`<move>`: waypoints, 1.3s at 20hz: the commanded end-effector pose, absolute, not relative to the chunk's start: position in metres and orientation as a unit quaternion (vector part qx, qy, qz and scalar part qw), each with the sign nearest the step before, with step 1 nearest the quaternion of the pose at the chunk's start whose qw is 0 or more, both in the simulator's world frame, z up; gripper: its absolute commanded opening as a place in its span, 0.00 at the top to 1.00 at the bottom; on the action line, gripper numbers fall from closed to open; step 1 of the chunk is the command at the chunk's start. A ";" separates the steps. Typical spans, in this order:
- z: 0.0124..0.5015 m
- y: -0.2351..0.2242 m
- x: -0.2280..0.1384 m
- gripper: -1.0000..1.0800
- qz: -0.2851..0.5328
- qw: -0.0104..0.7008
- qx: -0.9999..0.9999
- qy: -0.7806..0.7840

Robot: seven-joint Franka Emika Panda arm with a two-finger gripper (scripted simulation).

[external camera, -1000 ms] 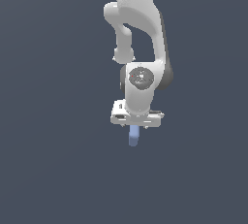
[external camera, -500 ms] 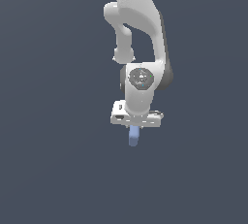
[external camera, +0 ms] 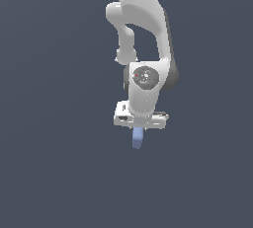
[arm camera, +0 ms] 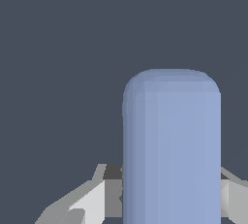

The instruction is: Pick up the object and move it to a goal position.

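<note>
The object (external camera: 138, 139) is a small periwinkle-blue block with rounded ends. It hangs upright below the white hand of the arm in the exterior view. My gripper (external camera: 139, 130) is shut on its upper part, and the lower end sticks out beneath the hand. In the wrist view the object (arm camera: 172, 140) fills the near field, with a grey-white finger (arm camera: 91, 201) on one side and the other finger (arm camera: 236, 197) on the opposite side, both against it. No goal marker shows in either view.
A plain dark blue-grey background surrounds the arm (external camera: 141, 19) in both views. No surface edge, container or other thing is visible.
</note>
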State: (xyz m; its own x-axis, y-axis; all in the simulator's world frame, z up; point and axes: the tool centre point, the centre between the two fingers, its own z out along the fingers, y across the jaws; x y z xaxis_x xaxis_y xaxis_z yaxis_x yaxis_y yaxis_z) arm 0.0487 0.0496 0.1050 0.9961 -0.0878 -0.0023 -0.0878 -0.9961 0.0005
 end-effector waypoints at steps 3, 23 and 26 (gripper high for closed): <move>0.127 0.058 0.053 1.00 0.000 0.000 0.999 -0.044; 0.299 0.122 0.086 1.00 0.000 0.000 0.999 -0.044; 0.319 0.129 0.091 1.00 0.000 0.000 0.999 -0.044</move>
State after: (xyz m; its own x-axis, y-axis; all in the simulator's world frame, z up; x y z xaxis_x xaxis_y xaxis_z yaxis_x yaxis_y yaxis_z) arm 0.0889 0.1256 0.3084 0.9962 -0.0870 0.0004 -0.0870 -0.9962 0.0002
